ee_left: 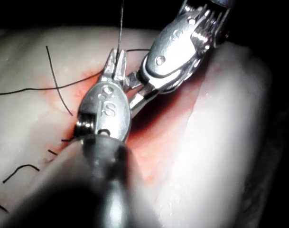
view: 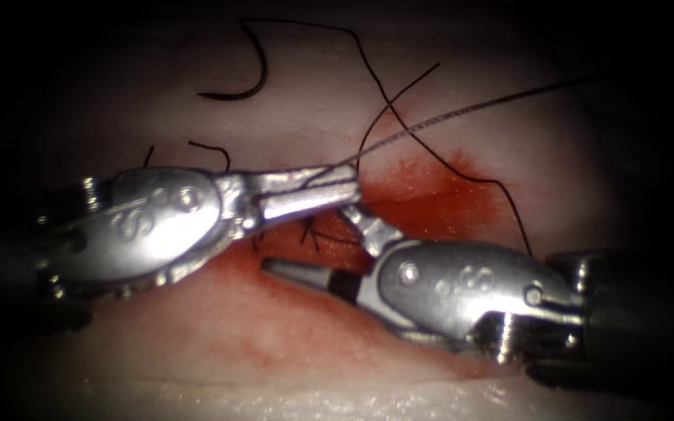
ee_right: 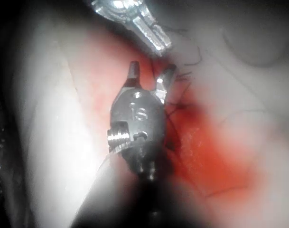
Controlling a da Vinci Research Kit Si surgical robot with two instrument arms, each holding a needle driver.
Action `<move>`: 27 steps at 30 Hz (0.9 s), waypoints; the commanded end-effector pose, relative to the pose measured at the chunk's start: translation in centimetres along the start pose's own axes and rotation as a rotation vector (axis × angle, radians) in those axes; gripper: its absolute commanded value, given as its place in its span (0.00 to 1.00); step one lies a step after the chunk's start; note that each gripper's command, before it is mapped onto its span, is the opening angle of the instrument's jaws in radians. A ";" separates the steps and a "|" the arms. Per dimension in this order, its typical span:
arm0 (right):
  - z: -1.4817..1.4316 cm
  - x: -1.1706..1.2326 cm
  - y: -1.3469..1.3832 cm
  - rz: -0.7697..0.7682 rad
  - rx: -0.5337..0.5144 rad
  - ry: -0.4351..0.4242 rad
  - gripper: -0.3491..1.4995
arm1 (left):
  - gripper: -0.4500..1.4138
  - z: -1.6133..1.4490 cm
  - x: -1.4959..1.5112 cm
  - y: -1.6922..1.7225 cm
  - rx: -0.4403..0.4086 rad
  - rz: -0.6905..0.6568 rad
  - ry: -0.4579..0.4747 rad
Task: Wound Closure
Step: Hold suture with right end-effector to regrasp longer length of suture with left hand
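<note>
One curved dark needle (view: 247,66) lay free on the pale tissue (view: 509,140), well above the red cut (view: 431,204); we counted two tools. Left tool (view: 335,185) reached in level, jaws clamped on the thread (view: 462,111); right tool (view: 313,245) was spread, empty. Left wrist view: left tool (ee_left: 115,64) pinched thread (ee_left: 120,23). Right wrist view: right tool (ee_right: 149,76) gaped over the cut.
</note>
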 end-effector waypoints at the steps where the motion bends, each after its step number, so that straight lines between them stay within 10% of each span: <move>1: 0.06 -0.04 -0.05 -0.001 -0.007 -0.018 0.00 | 0.00 0.06 -0.05 -0.01 -0.001 0.001 0.001; 7: 0.01 -0.10 0.00 -0.062 -0.043 -0.038 0.00 | 0.00 0.10 -0.03 -0.03 0.004 -0.002 0.001; 9: 0.00 -0.15 0.04 -0.090 -0.048 -0.056 0.00 | 0.39 0.19 -0.01 -0.03 0.039 -0.005 -0.045; 14: 0.08 -0.28 0.13 -0.115 -0.061 -0.079 0.00 | 0.72 0.33 0.04 0.01 0.054 0.018 -0.202; 19: 0.22 -0.53 0.13 -0.143 -0.061 -0.111 0.00 | 0.76 0.52 0.20 -0.03 0.082 0.099 -0.418; 27: 0.31 -0.61 0.11 -0.150 -0.068 -0.120 0.00 | 0.55 0.79 0.31 -0.03 0.086 0.124 -0.546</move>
